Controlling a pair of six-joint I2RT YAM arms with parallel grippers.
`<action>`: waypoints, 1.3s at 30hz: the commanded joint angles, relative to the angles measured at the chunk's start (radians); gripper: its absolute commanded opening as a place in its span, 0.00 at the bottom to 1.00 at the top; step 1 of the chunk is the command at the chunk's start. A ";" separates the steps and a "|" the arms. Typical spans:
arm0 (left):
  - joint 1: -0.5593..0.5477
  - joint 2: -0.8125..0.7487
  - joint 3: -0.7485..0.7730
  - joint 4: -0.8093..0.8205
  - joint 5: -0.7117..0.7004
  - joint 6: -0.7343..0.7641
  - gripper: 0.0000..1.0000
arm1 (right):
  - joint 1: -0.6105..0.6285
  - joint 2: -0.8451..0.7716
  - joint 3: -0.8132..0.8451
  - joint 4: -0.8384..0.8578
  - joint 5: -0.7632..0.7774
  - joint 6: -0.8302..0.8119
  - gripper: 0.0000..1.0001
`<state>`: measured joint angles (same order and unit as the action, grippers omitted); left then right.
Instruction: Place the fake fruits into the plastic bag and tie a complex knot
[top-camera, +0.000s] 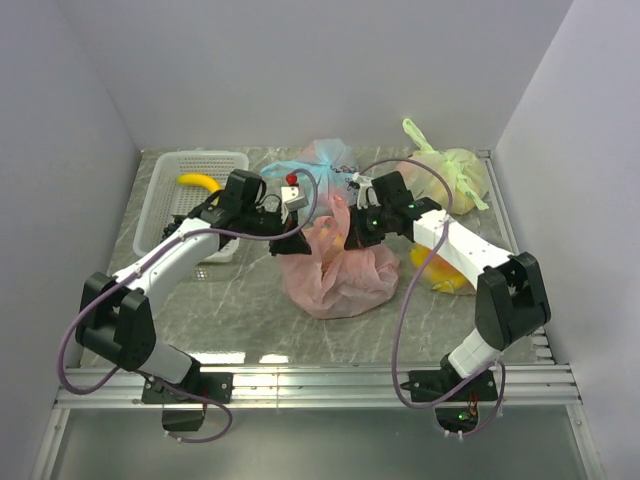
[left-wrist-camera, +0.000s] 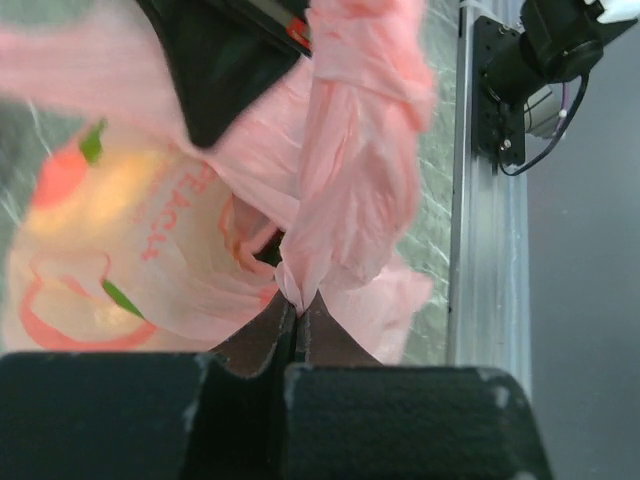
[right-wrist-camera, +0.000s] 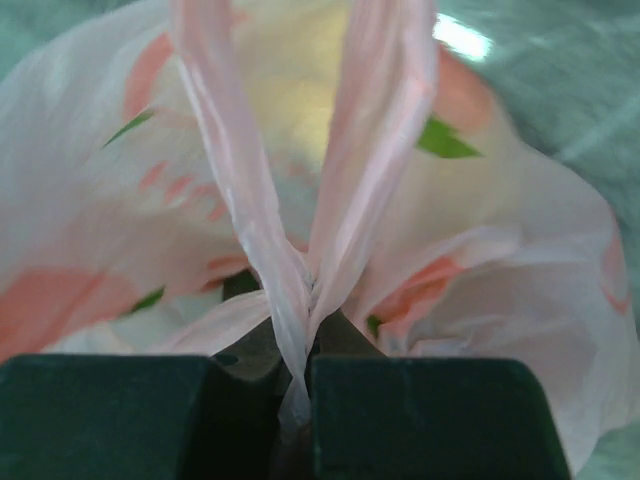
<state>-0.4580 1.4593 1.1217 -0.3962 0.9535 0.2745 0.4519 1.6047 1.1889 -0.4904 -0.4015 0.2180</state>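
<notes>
The pink plastic bag (top-camera: 335, 270) sits bulging mid-table, and a yellowish shape shows through its film (right-wrist-camera: 300, 120). My left gripper (top-camera: 290, 243) is shut on a gathered pink handle (left-wrist-camera: 360, 150), pinched at its tips (left-wrist-camera: 296, 305). From the other side, my right gripper (top-camera: 352, 240) is shut on two pink handle strands (right-wrist-camera: 300, 285) that cross just at its jaws (right-wrist-camera: 296, 375). I cannot make out a knot in any view. One fake fruit, a yellow banana (top-camera: 200, 182), lies in the white basket (top-camera: 165, 205). A clear plastic bag with yellow on or in it lies under my right forearm.
A light blue bag (top-camera: 322, 158) and a pale green tied bag (top-camera: 455, 175) stand at the back, behind the pink one. White walls close in on both sides. An aluminium rail (top-camera: 320, 385) runs along the near edge by the arm bases.
</notes>
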 joint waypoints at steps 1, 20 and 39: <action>-0.005 0.042 0.098 -0.092 0.090 0.155 0.00 | 0.007 -0.094 0.012 0.020 -0.268 -0.316 0.00; -0.050 0.121 0.023 0.330 -0.104 -0.164 0.01 | -0.030 0.078 0.156 -0.289 -0.658 -0.608 0.21; -0.077 0.092 0.027 0.327 -0.173 -0.146 0.01 | -0.032 0.161 0.269 -0.358 -0.682 -0.629 0.97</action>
<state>-0.5243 1.5833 1.1423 -0.1192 0.7761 0.1417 0.4229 1.8000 1.4536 -0.9394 -1.0950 -0.4747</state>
